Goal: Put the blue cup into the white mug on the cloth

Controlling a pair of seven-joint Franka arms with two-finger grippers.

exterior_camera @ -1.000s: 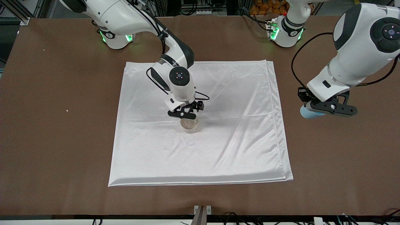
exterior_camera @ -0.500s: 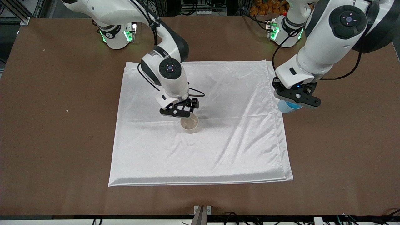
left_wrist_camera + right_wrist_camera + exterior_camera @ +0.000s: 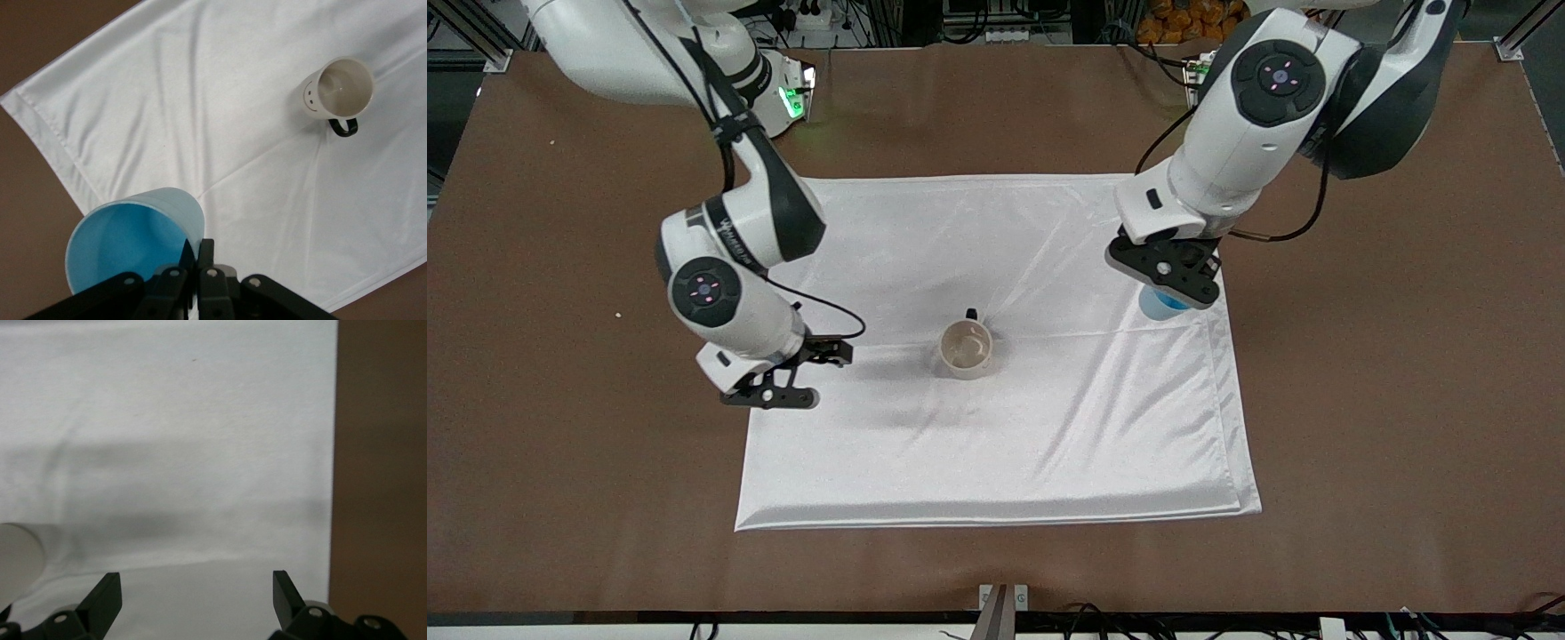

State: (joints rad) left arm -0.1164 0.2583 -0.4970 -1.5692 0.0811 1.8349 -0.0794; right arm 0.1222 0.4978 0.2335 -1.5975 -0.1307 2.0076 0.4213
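Note:
The white mug [image 3: 966, 348] stands upright in the middle of the cloth [image 3: 1049, 427], its dark handle pointing toward the robots' bases. It also shows in the left wrist view [image 3: 340, 87]. My left gripper [image 3: 1167, 277] is shut on the rim of the blue cup [image 3: 1160, 305] and holds it in the air over the cloth's edge at the left arm's end. In the left wrist view the fingertips [image 3: 207, 250] pinch the wall of the blue cup [image 3: 127, 233]. My right gripper [image 3: 770, 394] is open and empty over the cloth's edge at the right arm's end, its jaws wide apart [image 3: 195, 593].
The brown table [image 3: 1405, 400] lies bare around the cloth. The cloth [image 3: 200, 453] has creases and folded edges. A pale round edge [image 3: 17, 557], probably the mug, shows at the border of the right wrist view.
My right gripper has left the mug and moved toward the right arm's end of the cloth. My left gripper has carried the blue cup from over the bare table to over the cloth's edge.

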